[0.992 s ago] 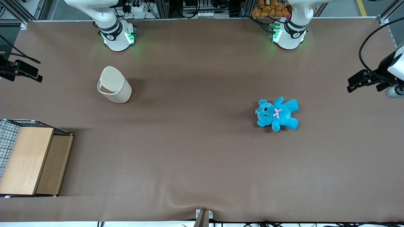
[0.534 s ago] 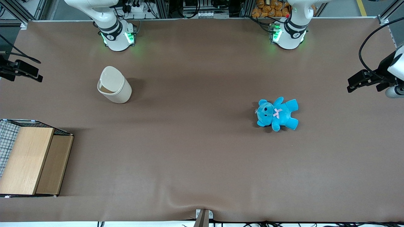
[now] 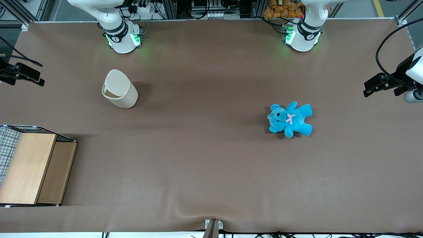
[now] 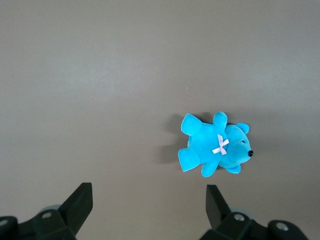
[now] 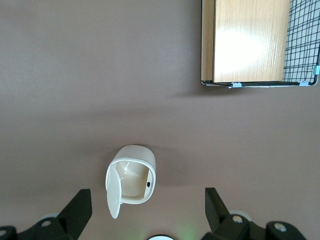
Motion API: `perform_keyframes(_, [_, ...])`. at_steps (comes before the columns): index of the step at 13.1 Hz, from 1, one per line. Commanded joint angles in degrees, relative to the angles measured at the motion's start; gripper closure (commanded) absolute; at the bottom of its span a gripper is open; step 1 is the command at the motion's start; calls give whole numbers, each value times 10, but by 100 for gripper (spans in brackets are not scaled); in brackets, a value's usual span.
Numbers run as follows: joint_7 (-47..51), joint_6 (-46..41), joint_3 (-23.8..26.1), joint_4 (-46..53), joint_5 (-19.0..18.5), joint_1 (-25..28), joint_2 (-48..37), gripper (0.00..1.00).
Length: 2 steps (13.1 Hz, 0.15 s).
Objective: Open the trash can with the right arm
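The cream-beige trash can (image 3: 120, 94) stands on the brown table, a little nearer the front camera than the right arm's base (image 3: 122, 39). Its lid (image 3: 116, 80) is swung up on its hinge and the hollow inside shows. The right wrist view looks straight down on the trash can (image 5: 137, 157), with the raised lid (image 5: 114, 192) edge-on beside the opening. My right gripper (image 5: 147, 196) hangs high above the can, open wide and empty, touching nothing. It also shows in the front view (image 3: 31, 76) at the working arm's end.
A wooden box with wire mesh (image 3: 31, 167) sits at the working arm's end, nearer the front camera than the can; it also shows in the right wrist view (image 5: 250, 40). A blue teddy (image 3: 290, 119) lies toward the parked arm's end.
The gripper has drifted very slightly. The trash can, its raised lid and the teddy have not moved.
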Motion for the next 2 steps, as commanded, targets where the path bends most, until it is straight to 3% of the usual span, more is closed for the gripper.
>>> perform_keyframes(1, [-7, -11, 1, 21, -4, -4, 12, 0])
perform_keyframes(2, [-7, -11, 1, 20, -4, -4, 12, 0])
